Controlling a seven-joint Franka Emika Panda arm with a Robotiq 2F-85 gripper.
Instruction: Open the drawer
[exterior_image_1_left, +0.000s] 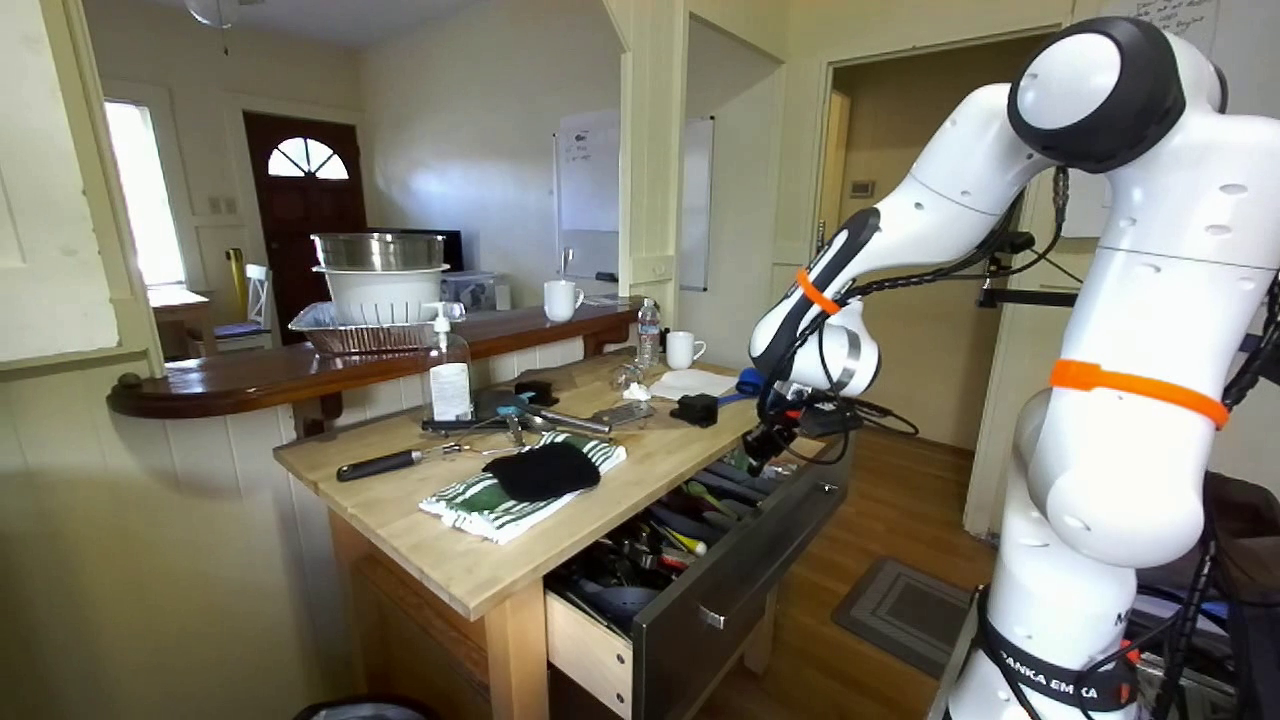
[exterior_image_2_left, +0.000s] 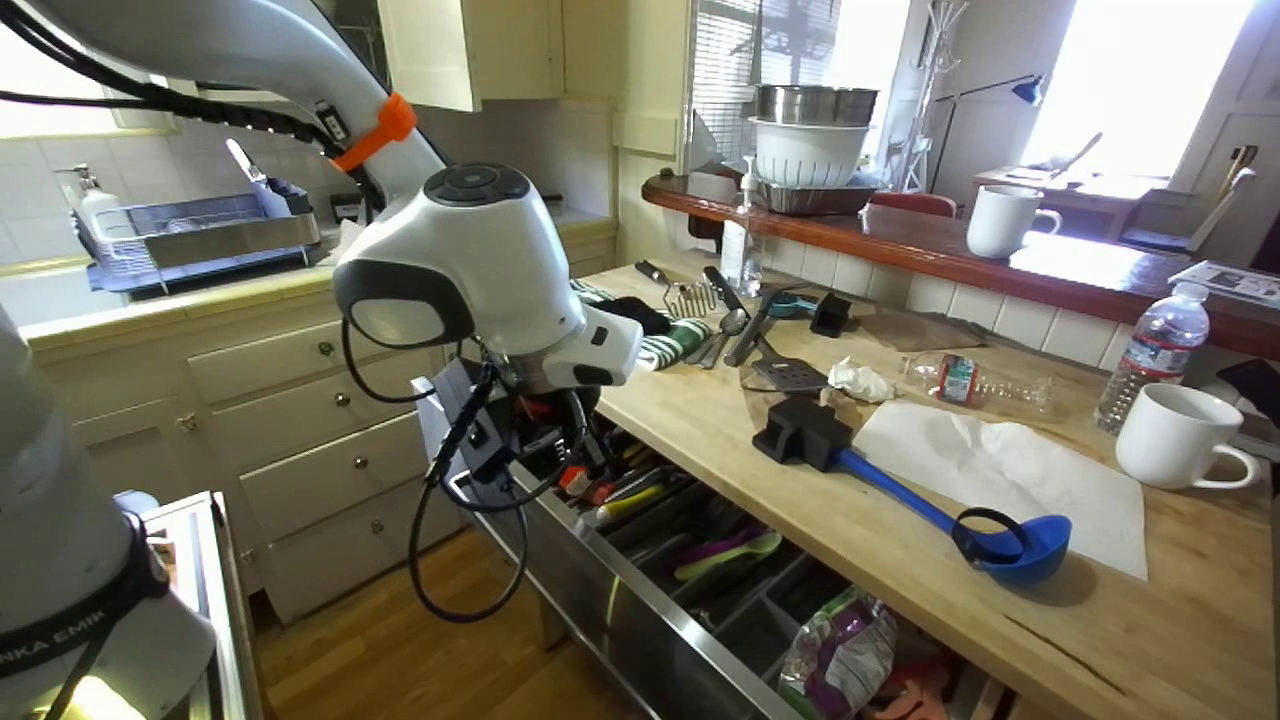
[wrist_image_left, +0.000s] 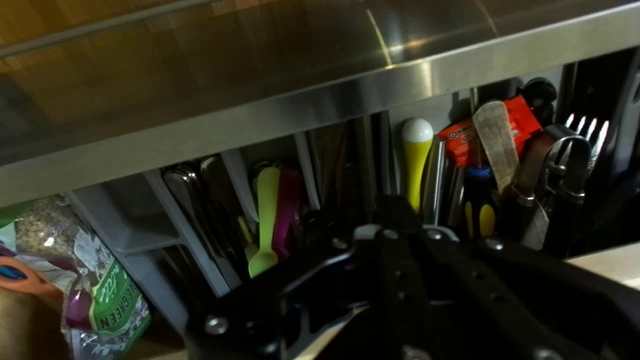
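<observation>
The wide drawer is pulled open in both exterior views, with its flat dark grey front (exterior_image_1_left: 745, 600) standing out from under the wooden worktop. Its front also shows in an exterior view (exterior_image_2_left: 640, 610). In the wrist view its metal front rim (wrist_image_left: 300, 117) crosses the picture, with utensils in grey compartments behind it. My gripper (exterior_image_1_left: 765, 450) points down over the open drawer, on the inner side of the front. In the wrist view my gripper (wrist_image_left: 397, 207) has its dark fingers together with nothing visible between them. Whether the fingertips touch the drawer or the utensils cannot be told.
The worktop (exterior_image_1_left: 640, 500) overhangs the back of the drawer. On it lie a striped towel (exterior_image_1_left: 525, 490), a blue ladle (exterior_image_2_left: 1020, 550), a white mug (exterior_image_2_left: 1180, 435) and a water bottle (exterior_image_2_left: 1150, 350). A bag (exterior_image_2_left: 845, 650) stands up in the drawer.
</observation>
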